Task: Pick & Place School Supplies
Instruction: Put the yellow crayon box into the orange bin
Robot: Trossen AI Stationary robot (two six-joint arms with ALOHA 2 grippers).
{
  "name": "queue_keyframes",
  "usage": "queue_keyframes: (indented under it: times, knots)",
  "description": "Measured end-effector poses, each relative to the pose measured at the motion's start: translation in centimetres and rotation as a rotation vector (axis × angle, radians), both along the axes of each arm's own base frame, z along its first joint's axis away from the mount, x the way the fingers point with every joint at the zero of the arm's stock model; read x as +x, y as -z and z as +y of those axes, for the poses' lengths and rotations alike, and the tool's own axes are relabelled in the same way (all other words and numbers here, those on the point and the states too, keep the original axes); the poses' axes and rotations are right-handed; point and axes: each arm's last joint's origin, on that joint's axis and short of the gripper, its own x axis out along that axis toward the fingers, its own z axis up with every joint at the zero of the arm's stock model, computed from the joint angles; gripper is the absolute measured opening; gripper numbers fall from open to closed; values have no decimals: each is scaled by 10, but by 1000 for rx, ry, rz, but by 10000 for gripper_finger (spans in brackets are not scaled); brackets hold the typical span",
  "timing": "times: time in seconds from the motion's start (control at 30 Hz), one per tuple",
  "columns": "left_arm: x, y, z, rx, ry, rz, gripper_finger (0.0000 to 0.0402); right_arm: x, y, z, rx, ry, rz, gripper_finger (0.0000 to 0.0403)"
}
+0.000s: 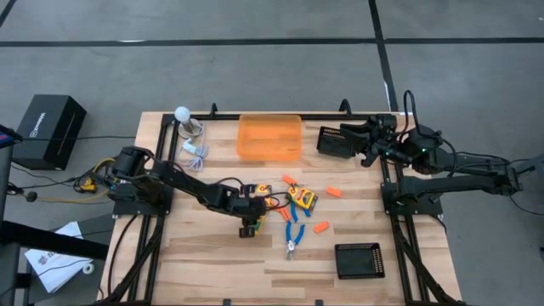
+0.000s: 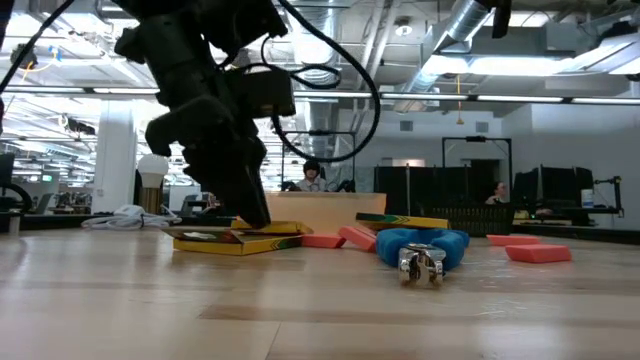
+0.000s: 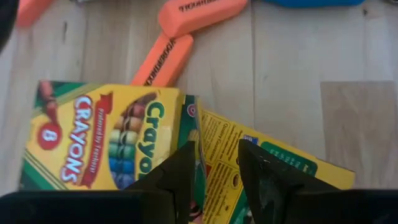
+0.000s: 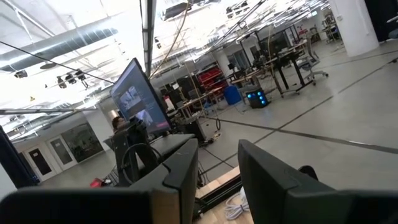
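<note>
Left wrist view: the left gripper [image 3: 214, 180] stands part-open astride the crayon boxes [image 3: 99, 137], ready to pinch their edge; the right gripper [image 4: 217, 180] waits empty, part-open.

Left end effector [image 3: 214, 177] fingers astride overlapping crayon boxes [image 3: 106, 140] (two orange erasers [image 3: 163, 59] beyond).
</note>
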Motion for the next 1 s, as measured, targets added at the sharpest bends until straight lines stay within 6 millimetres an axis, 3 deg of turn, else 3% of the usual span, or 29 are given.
queue_keyframes:
  times: [0.37, 0.5, 0.7, 1.0]
  knots:
    - [2, 9, 1, -15, -45, 17, 107, 0, 0, 0, 0, 0, 0, 107]
    - [4, 10, 4, -27, -93, 10, 82, 0, 0, 0, 0, 0, -1, 107]
    - [5, 10, 14, -40, -186, 5, 9, 0, 0, 0, -1, 1, -5, 107]
    - [6, 8, 28, -123, -259, 2, 1, -1, -3, 0, -6, 4, -36, 107]
